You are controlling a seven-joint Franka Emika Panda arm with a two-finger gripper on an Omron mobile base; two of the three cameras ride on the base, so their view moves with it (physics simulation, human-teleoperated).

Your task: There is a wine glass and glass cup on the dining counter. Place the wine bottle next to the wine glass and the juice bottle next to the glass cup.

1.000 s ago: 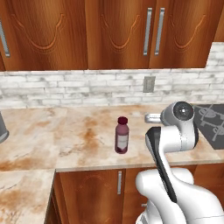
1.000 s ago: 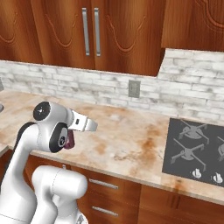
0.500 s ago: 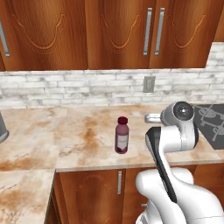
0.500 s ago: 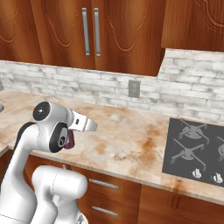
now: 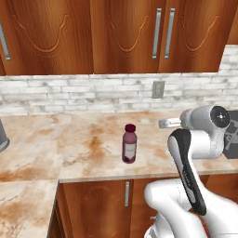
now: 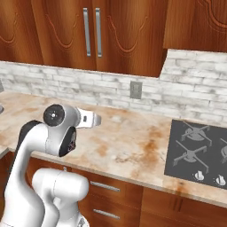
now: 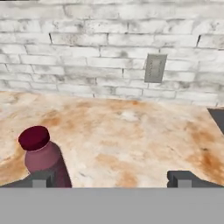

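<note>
Warm wooden cabinets point(image 5: 125, 37) hang over a whitewashed brick backsplash point(image 7: 87, 52) with a grey wall outlet point(image 7: 155, 68), and below runs a mottled beige and rust marble counter point(image 5: 83, 148). On that counter stands the juice bottle point(image 5: 129, 144), upright and near the front edge: a small, squat bottle of dark purple-red liquid with a rounded maroon cap and a pale label around its middle. The gripper point(image 7: 111, 178) hovers above the counter with its jaws spread wide and nothing between them. In the hand view the bottle point(image 7: 41, 156) sits just beyond the left fingertip point(image 7: 40, 179), off to that side rather than between the tips, and not touched. A dark stovetop point(image 6: 197, 148) lies well away on the gripper's other side.
</note>
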